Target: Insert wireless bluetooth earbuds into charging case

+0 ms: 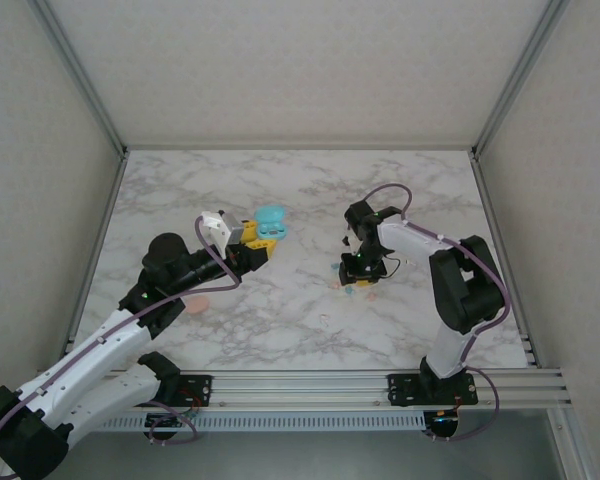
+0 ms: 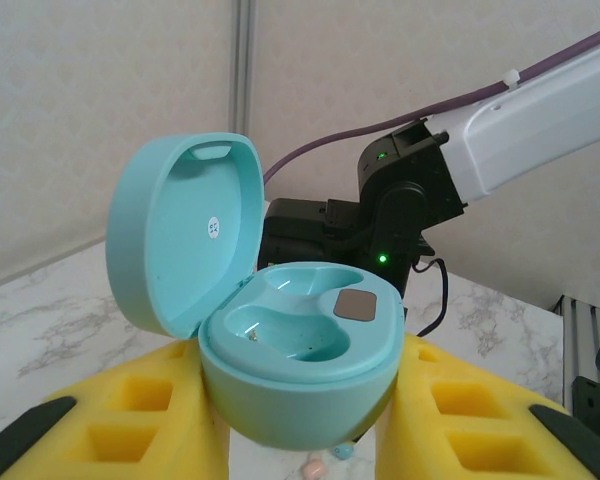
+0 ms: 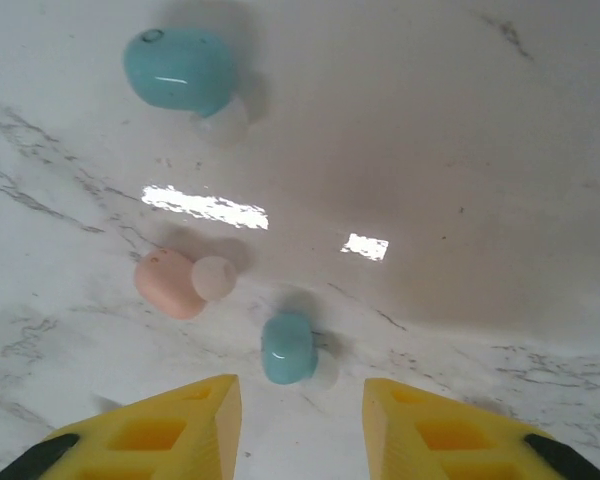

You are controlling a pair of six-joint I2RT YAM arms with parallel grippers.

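My left gripper (image 2: 300,405) is shut on the base of a teal charging case (image 2: 300,350), held up off the table between yellow fingers (image 2: 130,420). The case lid (image 2: 180,230) stands open and both wells are bare. In the top view the case (image 1: 269,222) sits left of centre at my left gripper (image 1: 262,240). My right gripper (image 3: 300,405) points down at the marble, open. A teal earbud (image 3: 288,348) lies just beyond its tips, not between them. A salmon-pink earbud (image 3: 170,284) lies to its left, and another teal earbud (image 3: 180,70) farther off.
My right gripper (image 1: 358,280) hovers over the small earbuds (image 1: 350,290) right of centre on the marble table (image 1: 280,180). A pink object (image 1: 197,303) lies partly under my left arm. Enclosure walls stand on three sides, and a metal rail (image 1: 380,385) runs along the near edge.
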